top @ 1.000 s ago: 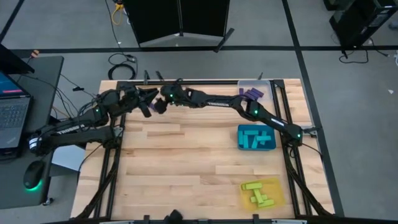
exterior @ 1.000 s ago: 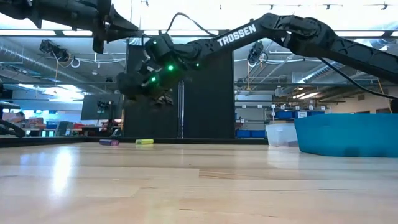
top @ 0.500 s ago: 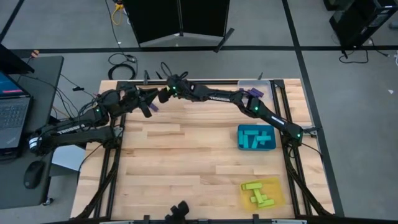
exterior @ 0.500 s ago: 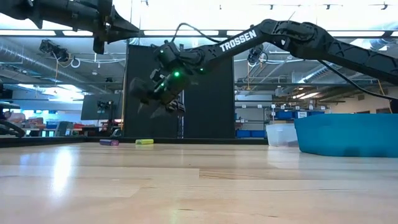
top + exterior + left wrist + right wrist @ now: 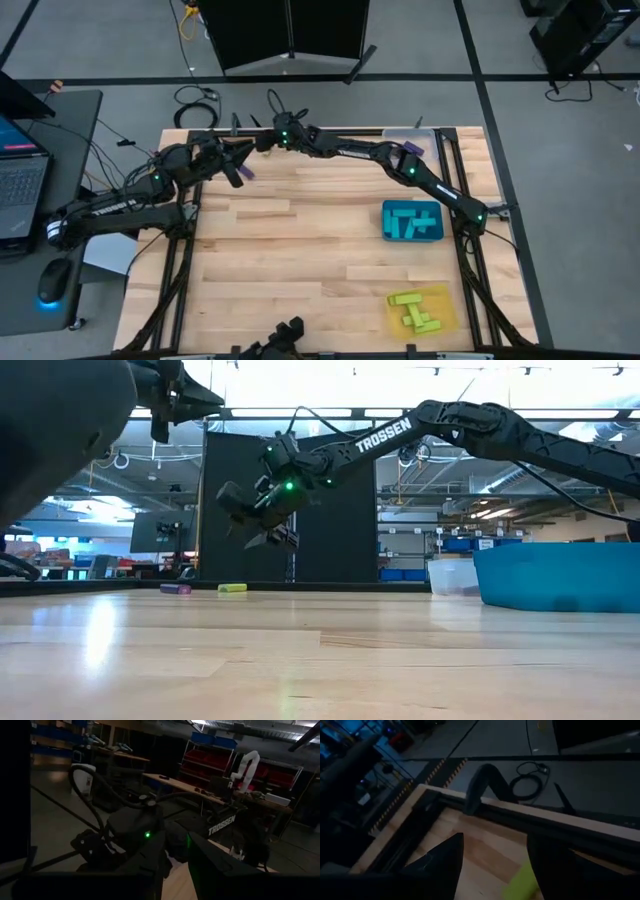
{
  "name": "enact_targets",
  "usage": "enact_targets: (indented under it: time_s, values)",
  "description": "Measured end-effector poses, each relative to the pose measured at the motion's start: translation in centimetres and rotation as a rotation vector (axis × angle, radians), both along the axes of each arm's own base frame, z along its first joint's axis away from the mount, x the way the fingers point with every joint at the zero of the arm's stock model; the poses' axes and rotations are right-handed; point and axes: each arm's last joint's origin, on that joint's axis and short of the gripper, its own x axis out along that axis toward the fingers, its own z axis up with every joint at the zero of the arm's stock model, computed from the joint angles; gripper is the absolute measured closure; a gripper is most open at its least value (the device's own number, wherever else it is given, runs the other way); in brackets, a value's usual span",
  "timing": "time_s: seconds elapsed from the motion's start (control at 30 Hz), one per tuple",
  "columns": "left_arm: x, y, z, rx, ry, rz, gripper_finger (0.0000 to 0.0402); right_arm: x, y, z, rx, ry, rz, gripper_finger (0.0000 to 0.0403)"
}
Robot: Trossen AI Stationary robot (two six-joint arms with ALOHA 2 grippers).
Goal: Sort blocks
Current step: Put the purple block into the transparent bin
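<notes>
While the right gripper [image 5: 268, 141] hangs above the table's far left corner with its fingers [image 5: 442, 857] parted and nothing between them, a yellow-green block [image 5: 522, 880] lies on the wood just beneath. In the low view, a purple block [image 5: 175, 589] sits beside the yellow-green one, so a skewed descent could nudge either toward the table edge [image 5: 530, 817]. The left gripper [image 5: 237, 172] hovers close by, fingers narrowly apart and holding nothing, so the 2 arms could collide. Other blocks already sit in the teal tray [image 5: 388, 231], yellow tray [image 5: 445, 315] and clear tray [image 5: 420, 135].
</notes>
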Motion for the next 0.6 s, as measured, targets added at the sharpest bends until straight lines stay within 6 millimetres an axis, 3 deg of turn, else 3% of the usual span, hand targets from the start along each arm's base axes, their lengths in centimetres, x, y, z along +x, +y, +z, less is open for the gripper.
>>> enact_targets:
  time_s: [0.23,0.6]
  values:
    - [0.0,0.0,0.0,-0.001,0.001,0.000,0.0314,0.4,0.0,-2.2,0.022,0.006,0.011,0.0174]
    - [0.0,0.0,-0.3,-0.020,0.029,-0.001,0.0314,0.5,0.1,-1.8,-0.020,0.027,0.058,0.0174]
